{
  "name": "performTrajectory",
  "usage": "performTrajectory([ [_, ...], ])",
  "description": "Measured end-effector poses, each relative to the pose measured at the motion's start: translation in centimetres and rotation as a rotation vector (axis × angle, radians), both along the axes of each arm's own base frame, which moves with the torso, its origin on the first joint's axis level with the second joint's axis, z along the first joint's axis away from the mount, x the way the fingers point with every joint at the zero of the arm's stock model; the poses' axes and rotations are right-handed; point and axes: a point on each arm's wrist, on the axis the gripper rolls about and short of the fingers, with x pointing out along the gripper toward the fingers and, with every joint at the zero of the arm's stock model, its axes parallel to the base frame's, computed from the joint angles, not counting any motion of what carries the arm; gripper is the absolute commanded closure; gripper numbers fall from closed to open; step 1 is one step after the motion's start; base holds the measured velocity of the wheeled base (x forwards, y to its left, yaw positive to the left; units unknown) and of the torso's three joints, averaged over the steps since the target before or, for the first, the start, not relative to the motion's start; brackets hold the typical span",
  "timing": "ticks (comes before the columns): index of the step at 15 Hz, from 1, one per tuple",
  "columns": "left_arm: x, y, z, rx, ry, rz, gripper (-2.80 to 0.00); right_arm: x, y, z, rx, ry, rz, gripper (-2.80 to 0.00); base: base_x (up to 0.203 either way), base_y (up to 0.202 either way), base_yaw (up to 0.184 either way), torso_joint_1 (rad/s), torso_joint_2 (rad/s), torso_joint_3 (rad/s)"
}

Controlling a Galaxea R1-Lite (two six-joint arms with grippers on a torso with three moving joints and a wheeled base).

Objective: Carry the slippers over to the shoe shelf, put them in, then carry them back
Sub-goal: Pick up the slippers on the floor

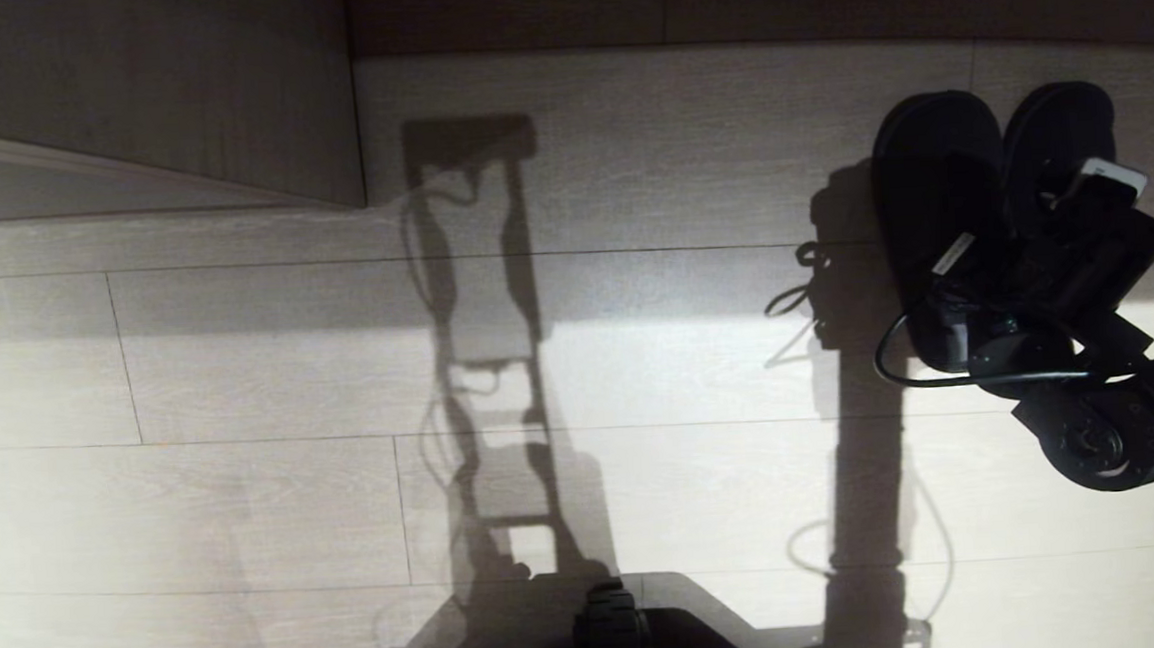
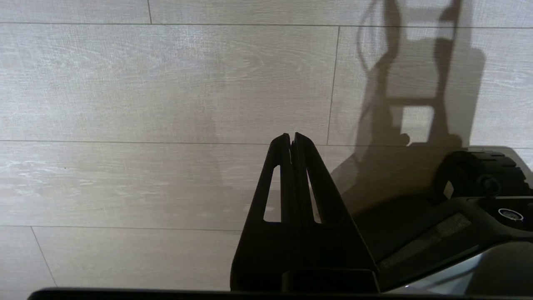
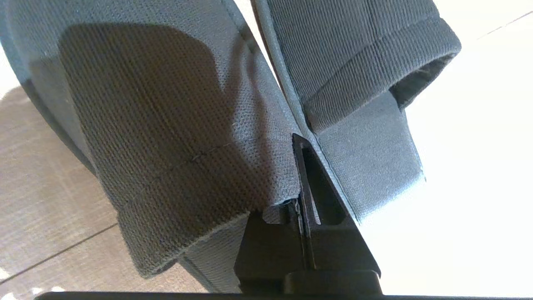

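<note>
Slippers (image 1: 990, 189): dark pair, side by side at right of the floor (image 1: 247, 504), toes toward the wall.
Right gripper (image 3: 300, 175): fingers clamped on the left slipper's strap at its inner side, seen only by its wrist camera.
Left gripper (image 2: 291, 139): fingers together, empty, over bare floor, beside the robot's base (image 2: 479, 196).

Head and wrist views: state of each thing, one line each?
slippers: pair side by side, the left one's strap pinched at its inner side by the right gripper; whether they touch the floor cannot be told.
right gripper: shut on the left slipper's strap.
left gripper: shut, empty, parked over bare floor.
wooden panel: upright on the floor, far left.
</note>
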Motion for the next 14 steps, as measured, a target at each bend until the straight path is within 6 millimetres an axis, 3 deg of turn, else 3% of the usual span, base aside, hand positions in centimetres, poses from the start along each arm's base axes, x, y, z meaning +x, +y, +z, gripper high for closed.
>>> performTrajectory([
  [14,0.00,0.00,0.00,0.000,0.000,0.000,0.00,0.32,-0.92,-0.19,0.008,-0.003,-0.032,0.00,0.000,0.000,0.000,0.000,0.00,0.000],
])
